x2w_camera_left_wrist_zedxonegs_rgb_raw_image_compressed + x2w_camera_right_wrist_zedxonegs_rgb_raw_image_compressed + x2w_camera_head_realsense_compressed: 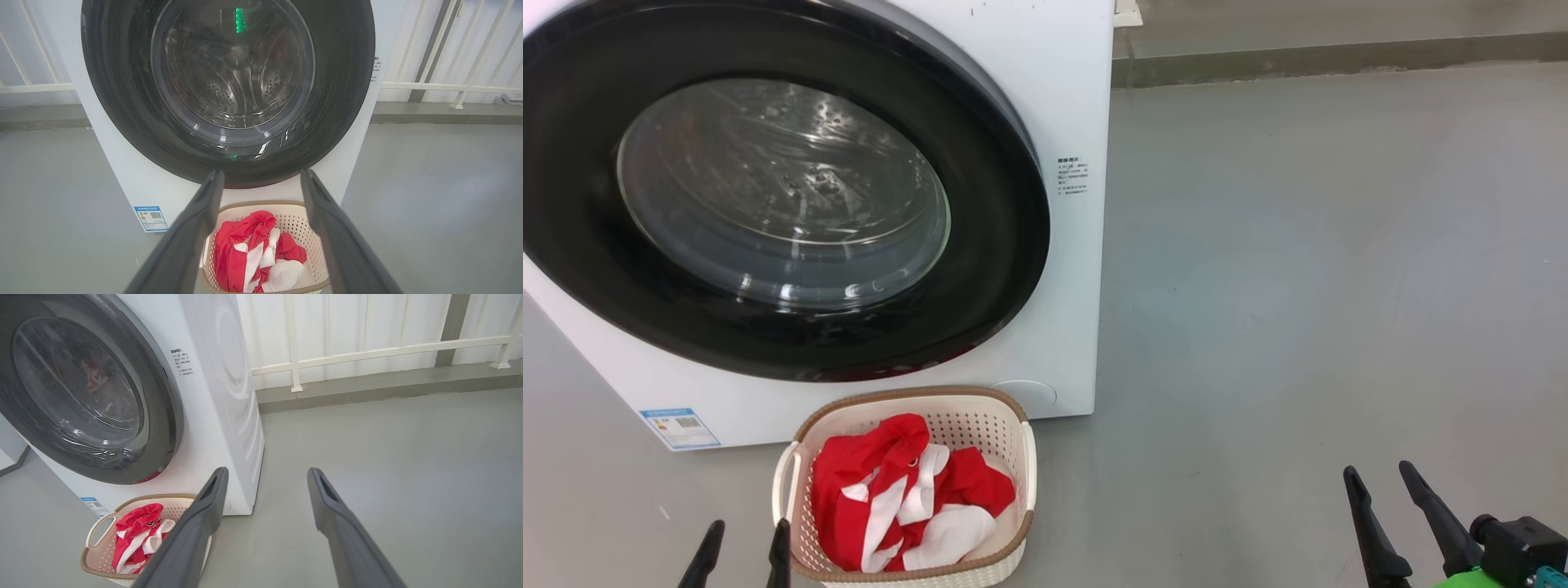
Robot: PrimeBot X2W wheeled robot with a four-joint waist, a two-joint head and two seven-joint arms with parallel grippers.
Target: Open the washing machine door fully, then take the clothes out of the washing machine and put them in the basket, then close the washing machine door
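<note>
1. Both tools hang free. The left gripper (750, 527) and the right gripper (1378, 468) have their fingers spread wide with nothing between them, well above the floor (1298, 286) and well clear of the machine.
2. The clothes (890, 482) lie bundled in the basket (980, 425). It sits on the floor just in front of the washing machine (1062, 98), below the washing machine door (996, 245).
3. The door looks flush against the white front, so I judge the closing step all but done. What is left is to confirm the latch.
4. To do that well, I'd scan the black rim all round for any gap. If one shows, I'd press there with a fingertip, square to the panel and never on the glass bowl.
5. Through the glass in the left wrist view the drum looks bare. A red patch (93, 373) in the glass in the right wrist view I take for a reflection, though I cannot be sure.
6. Any approach should pass beside the basket, not over it, so a finger doesn't snag a handle.
</note>
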